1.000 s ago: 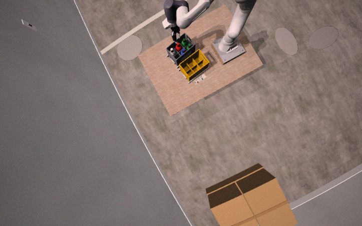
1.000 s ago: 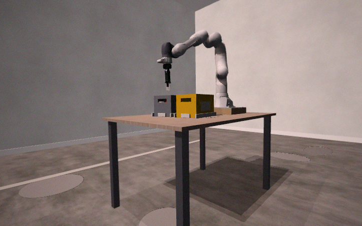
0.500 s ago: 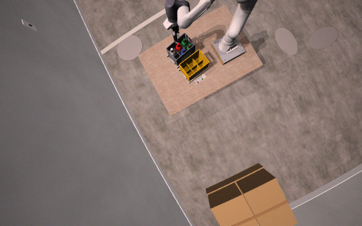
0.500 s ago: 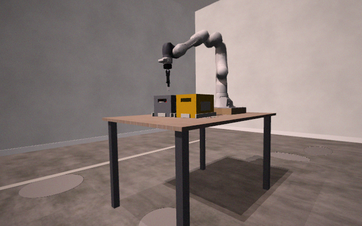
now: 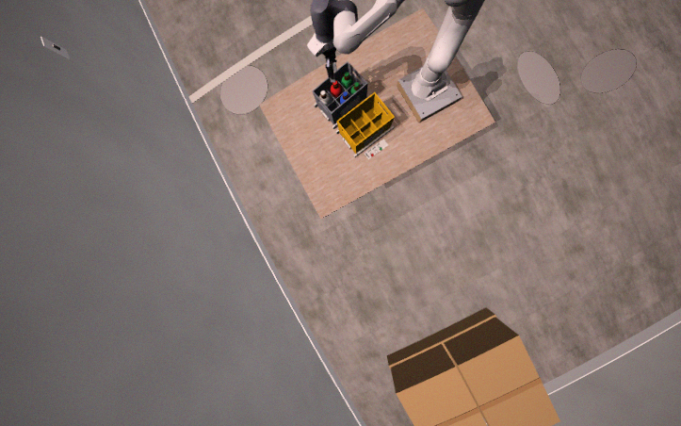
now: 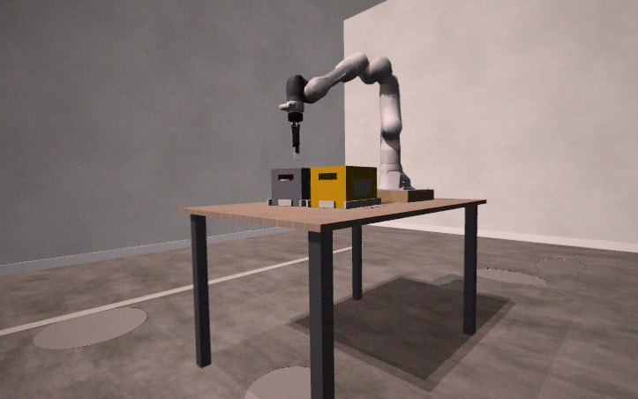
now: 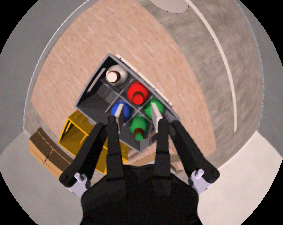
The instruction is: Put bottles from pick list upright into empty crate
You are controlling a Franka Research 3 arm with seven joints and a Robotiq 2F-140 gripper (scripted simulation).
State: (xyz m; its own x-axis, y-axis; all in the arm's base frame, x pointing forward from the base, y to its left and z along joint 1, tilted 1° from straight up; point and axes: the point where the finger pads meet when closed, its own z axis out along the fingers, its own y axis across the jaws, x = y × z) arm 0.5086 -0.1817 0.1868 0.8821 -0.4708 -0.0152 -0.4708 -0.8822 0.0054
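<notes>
The grey crate (image 5: 332,112) (image 6: 288,191) holds a white bottle (image 5: 324,97) (image 7: 116,75), a red bottle (image 5: 335,90) (image 7: 137,92), a blue bottle (image 5: 344,97) (image 7: 125,112) and two green bottles, one at the back (image 5: 347,80) (image 7: 154,108) and one nearer the base (image 5: 355,88) (image 7: 138,126). One compartment beside the blue bottle is empty. The yellow crate (image 5: 354,144) (image 6: 328,192) (image 7: 77,144) stands level and empty. The pick list (image 5: 376,149) shows red and green marks; its counts are too small to read. My gripper (image 5: 332,79) (image 6: 296,155) (image 7: 137,109) is partly open, empty, above the grey crate.
Both crates stand close side by side on the wooden table (image 5: 306,153) (image 6: 257,212), within low pale strips. The arm's base plate (image 5: 422,109) is beside them. A large cardboard box (image 5: 470,370) stands on the floor away from the table.
</notes>
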